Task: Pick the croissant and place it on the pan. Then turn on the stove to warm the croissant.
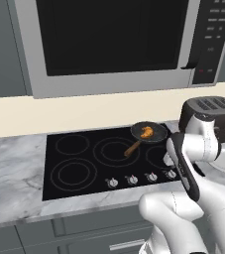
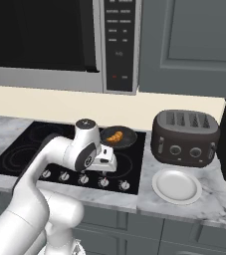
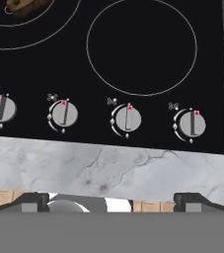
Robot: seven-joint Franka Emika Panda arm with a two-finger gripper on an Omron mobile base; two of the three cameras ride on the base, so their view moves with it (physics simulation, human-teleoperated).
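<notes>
Marble counter (image 1: 15, 163), black stove (image 1: 79, 163) (croissant (image 1: 146, 132) in pan (image 1: 153, 133)), jaws wide apart, empty

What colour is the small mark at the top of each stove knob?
Red, on the silver knobs along the stove's front edge; clearest in the hand view.

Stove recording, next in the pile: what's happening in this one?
The croissant already lies in the pan on a rear burner of the stove. The white arm has its gripper over the front edge, fingers spread wide and holding nothing, facing the row of knobs. None is gripped yet, so switching on the burner remains.
</notes>
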